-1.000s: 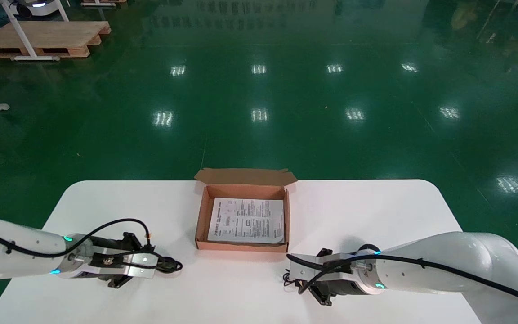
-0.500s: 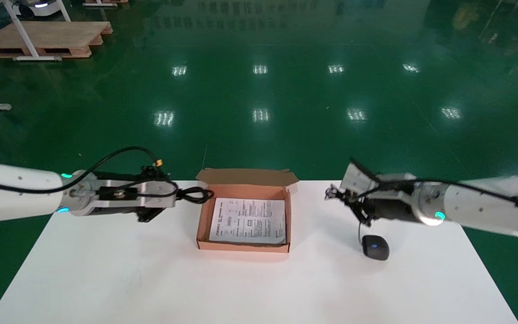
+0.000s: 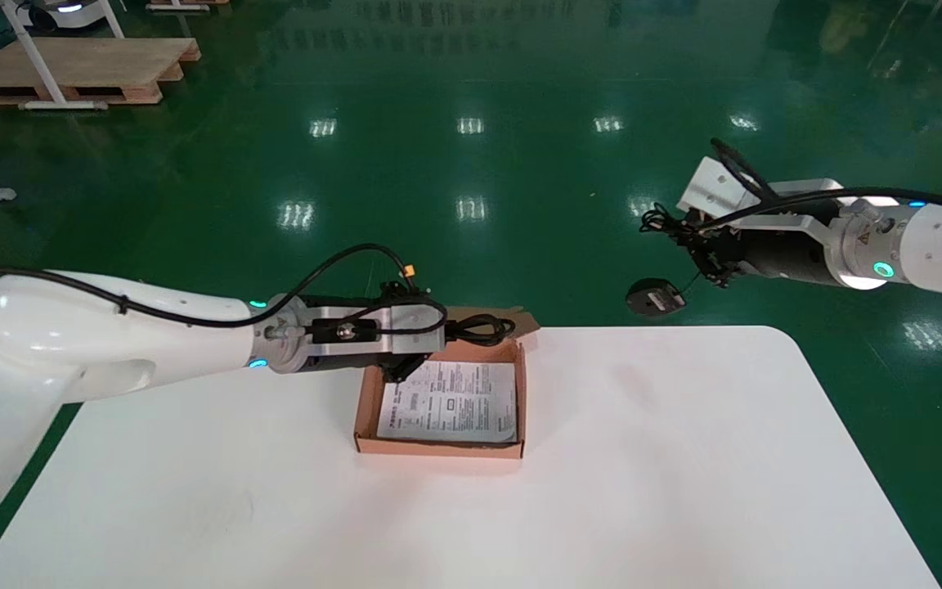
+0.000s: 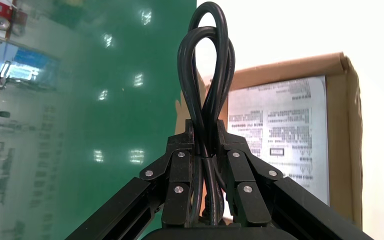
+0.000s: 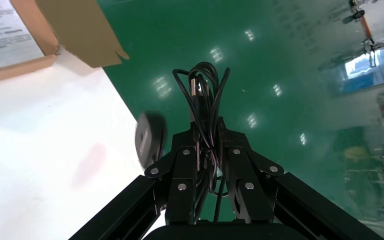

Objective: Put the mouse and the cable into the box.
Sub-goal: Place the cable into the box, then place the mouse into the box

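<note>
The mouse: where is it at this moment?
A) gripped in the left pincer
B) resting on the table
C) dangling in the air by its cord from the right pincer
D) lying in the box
C: the mouse hangs clear of the table on its cord, which the right pincer pinches; the box holds only a sheet, and the left pincer holds the cable.

The box (image 3: pixel 366 401) is matt brown cardboard, holding a printed paper sheet (image 3: pixel 448 401); the cable (image 3: pixel 483 330) looks smooth black plastic, the mouse (image 3: pixel 656 297) dark plastic; the table (image 3: pixel 643 458) is smooth white, the floor (image 3: pixel 471 164) glossy
</note>
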`<state>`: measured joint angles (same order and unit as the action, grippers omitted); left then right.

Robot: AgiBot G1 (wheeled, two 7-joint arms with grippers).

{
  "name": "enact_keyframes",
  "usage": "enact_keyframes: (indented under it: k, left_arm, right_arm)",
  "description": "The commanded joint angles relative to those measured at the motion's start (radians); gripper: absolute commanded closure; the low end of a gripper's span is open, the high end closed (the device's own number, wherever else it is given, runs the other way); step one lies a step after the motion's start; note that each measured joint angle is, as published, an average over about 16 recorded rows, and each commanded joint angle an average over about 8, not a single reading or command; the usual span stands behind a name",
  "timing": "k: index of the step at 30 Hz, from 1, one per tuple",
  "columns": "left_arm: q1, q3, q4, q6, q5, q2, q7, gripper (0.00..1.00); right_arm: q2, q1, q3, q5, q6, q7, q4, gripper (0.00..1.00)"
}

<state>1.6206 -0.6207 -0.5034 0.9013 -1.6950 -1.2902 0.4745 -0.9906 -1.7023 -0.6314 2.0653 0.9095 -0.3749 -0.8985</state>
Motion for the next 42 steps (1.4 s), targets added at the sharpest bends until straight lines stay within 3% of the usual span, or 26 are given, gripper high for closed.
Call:
enact_keyframes:
  k: [1,9,15,23,29,30,37,38,42]
  left_arm:
    - [0.002,0.004,0.012,-0.004,0.007,-0.007,0.003,1.00]
    - [-0.015,-0.007,-0.010,-0.027,-0.011,-0.010,0.026,1.00]
    - [-0.082,-0.031,-0.022,-0.154,-0.012,-0.061,0.158,1.00]
    - [-0.140,-0.131,-0.017,-0.263,0.023,-0.073,0.374,1.00]
    - [-0.136,-0.172,0.030,-0.297,0.092,-0.072,0.435,1.00]
    - [-0.134,-0.176,0.037,-0.298,0.104,-0.072,0.438,0.93]
    - [-0.129,-0.199,0.071,-0.309,0.162,-0.076,0.452,0.06]
    - [-0.129,-0.201,0.073,-0.310,0.165,-0.076,0.452,0.00]
    - [-0.128,-0.202,0.073,-0.309,0.168,-0.076,0.452,0.00]
  right_arm:
    - [0.001,-0.004,0.000,0.001,0.001,-0.001,0.000,1.00]
    - [-0.001,0.004,-0.001,0.000,0.001,0.000,0.000,1.00]
    - [-0.001,0.004,-0.001,0.000,0.001,0.000,0.000,1.00]
    - [-0.001,0.004,-0.001,0.000,0.001,0.000,0.000,1.00]
    - [-0.001,0.004,-0.001,0.000,0.001,0.000,0.000,1.00]
    - [-0.001,0.004,-0.001,0.000,0.001,0.000,0.000,1.00]
    - [-0.001,0.004,-0.001,0.000,0.002,0.000,0.000,1.00]
    - [-0.001,0.004,-0.001,0.000,0.002,0.000,0.000,1.00]
    - [-0.001,0.004,-0.001,0.000,0.002,0.000,0.000,1.00]
